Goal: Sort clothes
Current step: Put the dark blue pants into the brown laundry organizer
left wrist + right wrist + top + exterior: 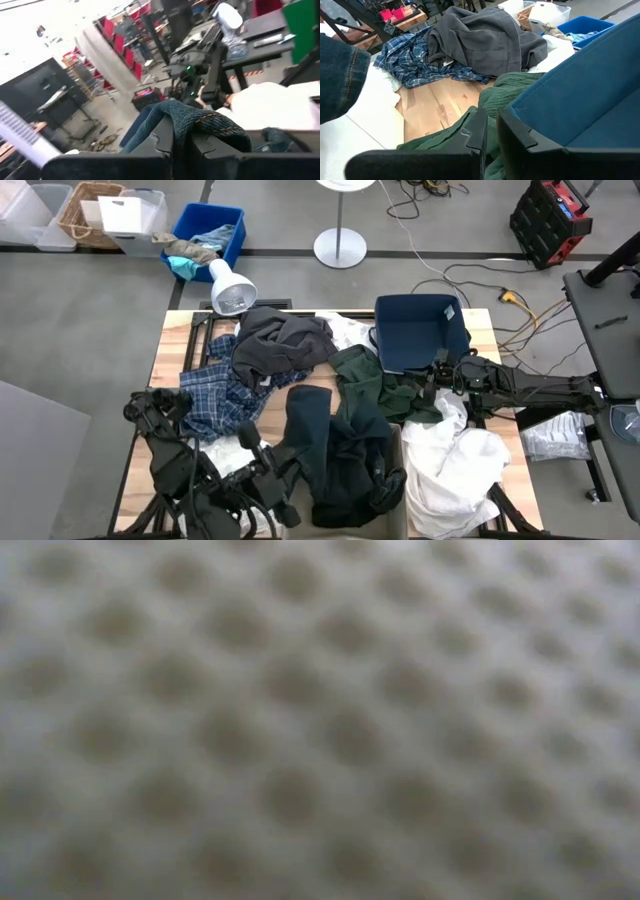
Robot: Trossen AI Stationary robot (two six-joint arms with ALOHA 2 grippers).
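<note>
Clothes lie heaped across the table; left gripper is clamped on a denim garment, lifting it clear, while right gripper, fingers together, pinches the dark green garment.

Both end effectors closed, raised.

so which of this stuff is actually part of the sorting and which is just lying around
Part of the job:
charcoal grey garment
plaid shirt
dark green garment
jeans
white garment
navy fabric bin
left gripper, shut on the jeans

Just lying about:
blue crate of rags
wicker basket
lamp
</note>
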